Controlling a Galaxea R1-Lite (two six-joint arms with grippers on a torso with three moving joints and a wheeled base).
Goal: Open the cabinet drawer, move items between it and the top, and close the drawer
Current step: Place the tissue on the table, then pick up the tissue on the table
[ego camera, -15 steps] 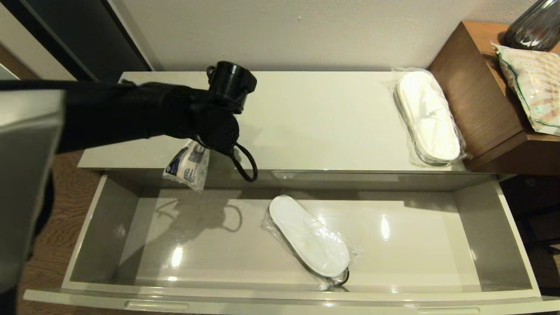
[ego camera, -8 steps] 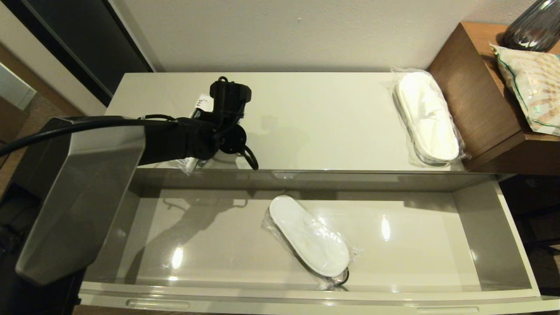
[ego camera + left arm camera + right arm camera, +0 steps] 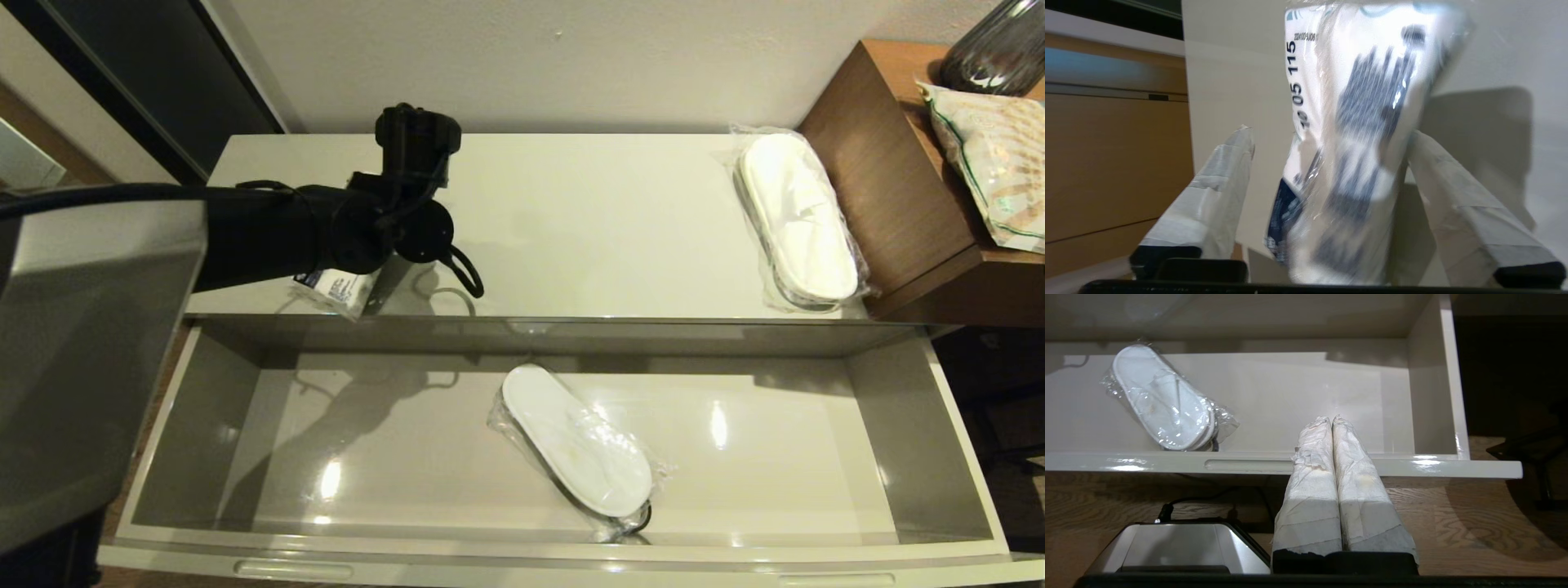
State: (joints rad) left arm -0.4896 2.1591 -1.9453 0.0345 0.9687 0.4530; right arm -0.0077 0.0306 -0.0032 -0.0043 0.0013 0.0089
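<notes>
**Left jaws spread around the packet at the cabinet top's front-left edge**

The left gripper (image 3: 1327, 134) has its jaws spread wide, one taped finger (image 3: 1216, 192) on each side of the white printed packet (image 3: 1355, 134). A clear gap shows between the packet and one finger; the other finger lies right against the packet's edge, and whether it presses on it cannot be told. The packet's dark blue label sits at its end nearest the wrist.

In the head view the packet (image 3: 339, 287) lies at the front-left edge of the top (image 3: 588, 229), partly hidden under the black left arm, which reaches in from the left.

At the far right end of the top rests one pair of wrapped slippers (image 3: 798, 220), close beside the brown wooden desk (image 3: 906, 188) that carries a green-trimmed snack bag (image 3: 992, 163).

The cabinet drawer (image 3: 963, 441) stands pulled fully out below the top. A second pair of wrapped slippers (image 3: 575, 445) lies slantwise on its floor near the middle, toward the front wall.

The right gripper (image 3: 1333, 428) hangs parked in front of the drawer's front panel, above the wooden floor, its jaws pressed together on nothing.
</notes>
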